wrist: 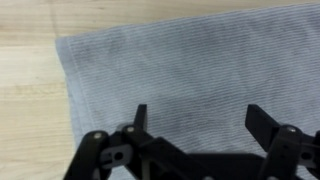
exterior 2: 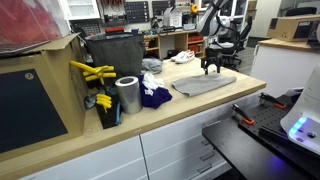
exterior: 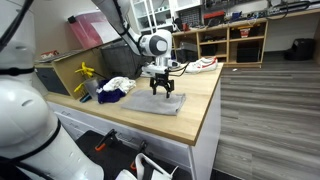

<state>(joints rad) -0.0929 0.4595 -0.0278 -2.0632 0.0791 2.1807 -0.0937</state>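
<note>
A grey cloth [wrist: 190,70] lies flat on the wooden countertop [exterior: 205,95], seen in both exterior views [exterior: 157,101] [exterior 2: 205,84]. My gripper [wrist: 198,118] hovers just above the cloth, jaws spread wide with only fabric showing between them. In the exterior views the gripper [exterior: 162,94] [exterior 2: 212,69] points down at a slight tilt over the cloth's middle. The black fingers [wrist: 262,125] hold nothing. The cloth's left edge and a rounded corner show in the wrist view.
A blue and white cloth pile [exterior: 116,88] [exterior 2: 152,95] lies beside the grey cloth. A metal can [exterior 2: 127,95] and a bin with yellow tools [exterior 2: 92,73] stand near it. A pair of white shoes [exterior: 204,64] rests at the counter's far end. Shelves stand behind.
</note>
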